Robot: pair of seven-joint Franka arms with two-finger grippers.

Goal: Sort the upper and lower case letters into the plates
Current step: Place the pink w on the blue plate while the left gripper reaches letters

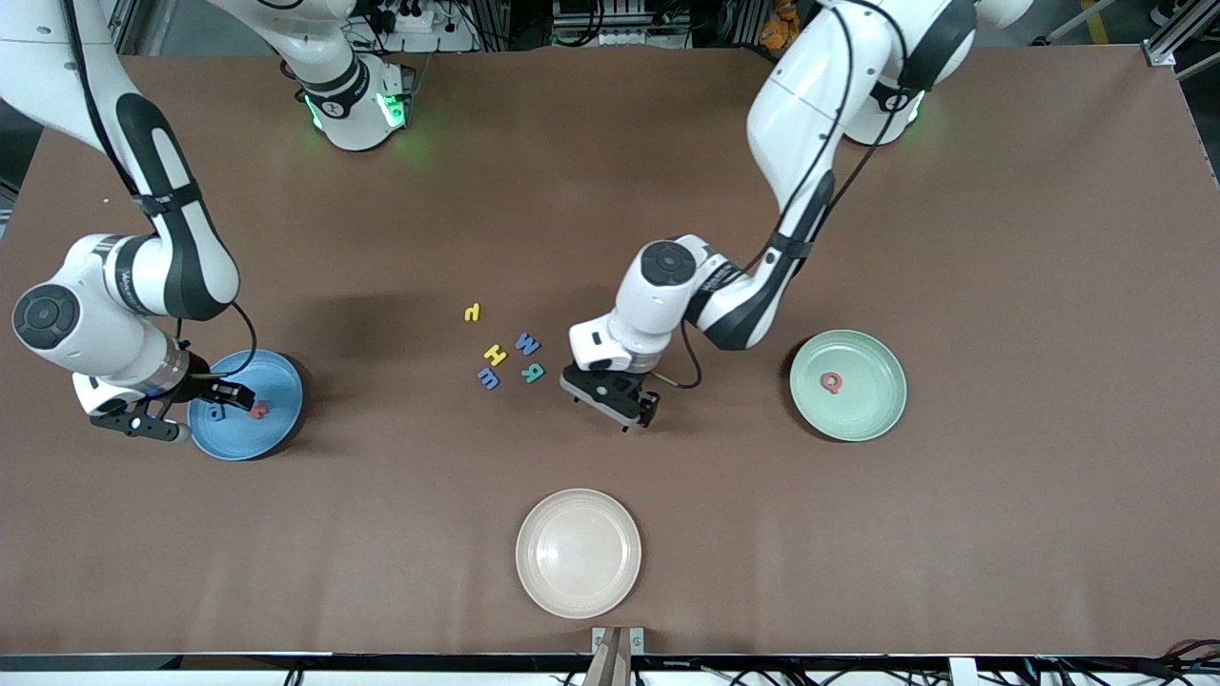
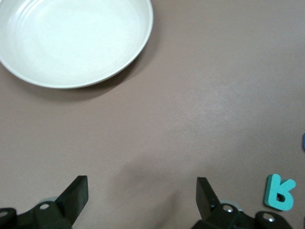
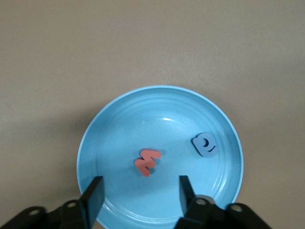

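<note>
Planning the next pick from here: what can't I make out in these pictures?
- Front view: the right tool over the sky blue plate covers part of it; the blue letter there is half hidden.
- Front view: the left arm hangs beside the loose letters; whether it covers another one is unclear.
- Left wrist view: the cream plate and a blue piece are cut by the edge.
- Letter case: I can't make it out on several of the loose letters in the front view.

Bare table (image 1: 1001,238) lies open around the five loose letters (image 1: 502,354), with the left gripper (image 1: 610,398) crowding their four o'clock side.
</note>
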